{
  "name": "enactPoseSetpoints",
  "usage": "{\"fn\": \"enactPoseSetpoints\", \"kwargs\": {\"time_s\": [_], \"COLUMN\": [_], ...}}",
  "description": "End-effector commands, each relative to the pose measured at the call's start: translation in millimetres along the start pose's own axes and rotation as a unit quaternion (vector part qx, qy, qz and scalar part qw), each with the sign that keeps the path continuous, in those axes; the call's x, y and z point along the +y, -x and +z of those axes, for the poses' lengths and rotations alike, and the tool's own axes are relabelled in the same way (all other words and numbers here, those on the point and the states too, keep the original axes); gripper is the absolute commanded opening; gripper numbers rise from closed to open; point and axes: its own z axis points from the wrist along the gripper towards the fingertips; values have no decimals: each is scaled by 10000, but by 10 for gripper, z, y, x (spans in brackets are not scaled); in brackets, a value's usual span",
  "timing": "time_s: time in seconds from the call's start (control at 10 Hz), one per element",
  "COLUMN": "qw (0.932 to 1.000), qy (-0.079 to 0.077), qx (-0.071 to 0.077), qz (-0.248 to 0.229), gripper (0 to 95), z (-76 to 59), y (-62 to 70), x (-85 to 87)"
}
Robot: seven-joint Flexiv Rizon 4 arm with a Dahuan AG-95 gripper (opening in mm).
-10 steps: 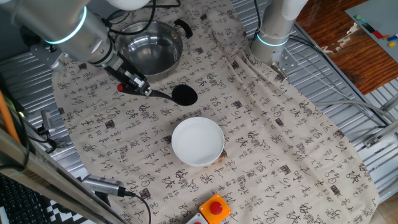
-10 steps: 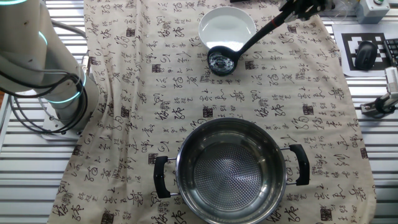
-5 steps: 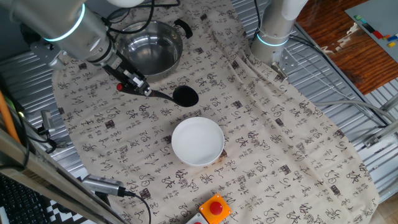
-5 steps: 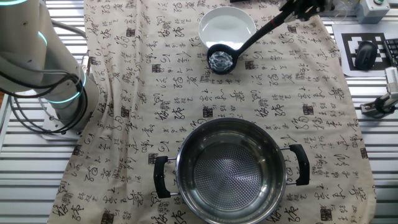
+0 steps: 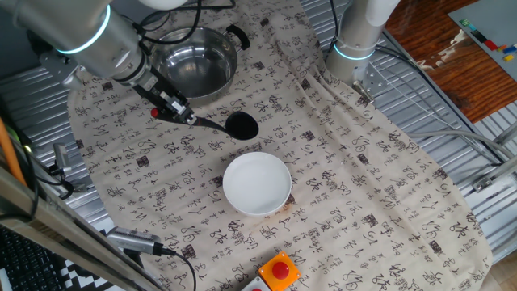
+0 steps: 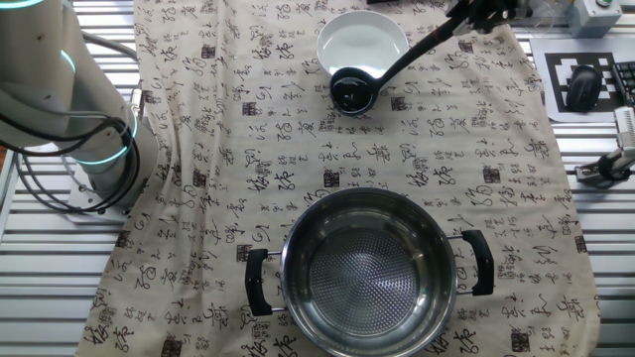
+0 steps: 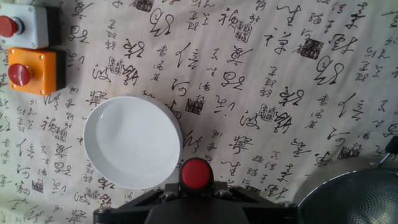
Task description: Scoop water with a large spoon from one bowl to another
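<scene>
In the one fixed view, going left to right, the gripper comes first. It is pinched tight on the thin handle of the ladle, close to the red end. I cannot see how wide the fingers are, only that they grip the handle and nothing else.

Next comes the steel pot, up behind the gripper. It looks dry and empty inside. So I think no water has gone into it yet.

Then comes the round black cup of the ladle. It hangs over the cloth, between the pot and the white bowl. It is just beside the bowl, not inside it. From the other fixed view the cup sits right at the bowl's rim.

I think the job is about in the middle. The ladle is picked up. I cannot tell if there is water in the cup now. What is left is to carry the cup over to the steel pot and tip it in.

On the far right stands a second robot base.
</scene>
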Motion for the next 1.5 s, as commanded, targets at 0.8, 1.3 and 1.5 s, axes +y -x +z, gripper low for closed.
{"fn": "enactPoseSetpoints", "kwargs": {"time_s": [0.8,1.3,1.5], "qw": [9998,10000,10000], "qy": [-39,-38,-80], "qx": [-26,-3,37], "qz": [211,68,-4], "gripper": [0,0,0], "z": [3,2,8], "y": [-1,-36,-73], "x": [1,-67,-151]}}
